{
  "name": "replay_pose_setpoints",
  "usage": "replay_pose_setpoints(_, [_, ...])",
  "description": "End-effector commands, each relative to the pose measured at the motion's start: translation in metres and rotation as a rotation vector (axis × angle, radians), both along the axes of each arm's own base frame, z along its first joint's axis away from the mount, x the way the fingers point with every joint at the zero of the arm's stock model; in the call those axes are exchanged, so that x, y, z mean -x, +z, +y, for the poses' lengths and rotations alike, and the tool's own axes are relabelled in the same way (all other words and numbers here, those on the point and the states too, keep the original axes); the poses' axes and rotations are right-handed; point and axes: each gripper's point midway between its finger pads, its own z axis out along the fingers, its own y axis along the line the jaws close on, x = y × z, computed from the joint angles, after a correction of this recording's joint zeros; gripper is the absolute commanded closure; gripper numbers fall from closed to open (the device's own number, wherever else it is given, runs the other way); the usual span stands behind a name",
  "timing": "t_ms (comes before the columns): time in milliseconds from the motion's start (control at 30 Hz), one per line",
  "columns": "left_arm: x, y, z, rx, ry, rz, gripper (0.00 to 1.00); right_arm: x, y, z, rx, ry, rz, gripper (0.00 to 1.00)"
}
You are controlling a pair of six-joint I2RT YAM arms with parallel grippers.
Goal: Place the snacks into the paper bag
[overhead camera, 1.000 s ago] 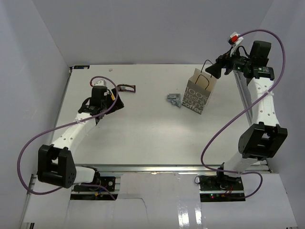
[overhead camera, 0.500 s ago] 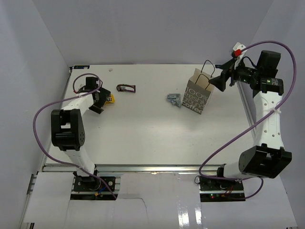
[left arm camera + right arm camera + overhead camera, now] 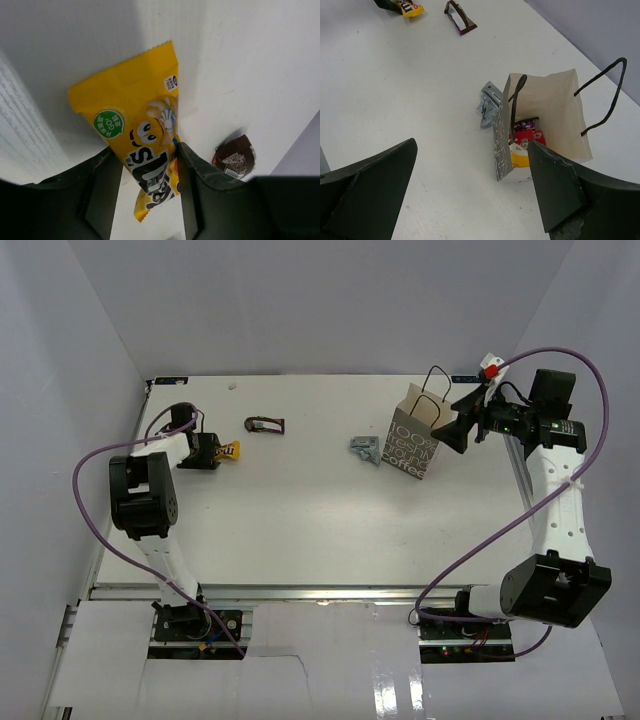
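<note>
The paper bag (image 3: 416,441) stands upright at the far right. In the right wrist view the paper bag (image 3: 547,100) holds red (image 3: 527,137), purple (image 3: 522,125) and yellow-white packets. A silver-grey snack (image 3: 366,449) lies just left of it. A dark brown snack (image 3: 265,424) lies at the far left centre. My left gripper (image 3: 212,452) is low on the table at the far left, closing on a yellow snack (image 3: 145,130) that sticks out beyond the fingers. My right gripper (image 3: 455,430) is open and empty beside the bag's right top edge.
The white table (image 3: 300,510) has a raised rail along its near edge. Grey walls close in the back and both sides. Purple cables loop from both arms. The dark brown snack (image 3: 235,157) lies just right of my left fingers.
My left arm has folded back to the far left with the yellow snack between its fingers. My right gripper has moved from behind the bag to its right top edge.
</note>
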Motion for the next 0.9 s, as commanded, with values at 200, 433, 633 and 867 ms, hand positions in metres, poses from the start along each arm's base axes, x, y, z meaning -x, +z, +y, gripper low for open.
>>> replay_pose_setpoints(200, [-0.009,0.025,-0.010,-0.055,-0.194,-0.106,0.81,0.043,0.050,0.027,-0.032,0.247,-0.197,0.04])
replay_pose_setpoints(433, [0.005,0.098,-0.069,-0.109,-0.771,-0.477,0.88,0.054,0.052,0.050,-0.049,0.295,-0.124,0.06])
replay_pose_setpoints(633, [0.102,0.142,-0.161,-0.001,-1.268,-0.887,0.88,0.098,0.007,0.132,-0.018,0.440,0.104,0.07])
replay_pose_setpoints(867, [0.191,0.172,-0.244,-0.092,-1.566,-1.118,0.87,0.102,-0.045,0.193,-0.065,0.311,0.448,0.04])
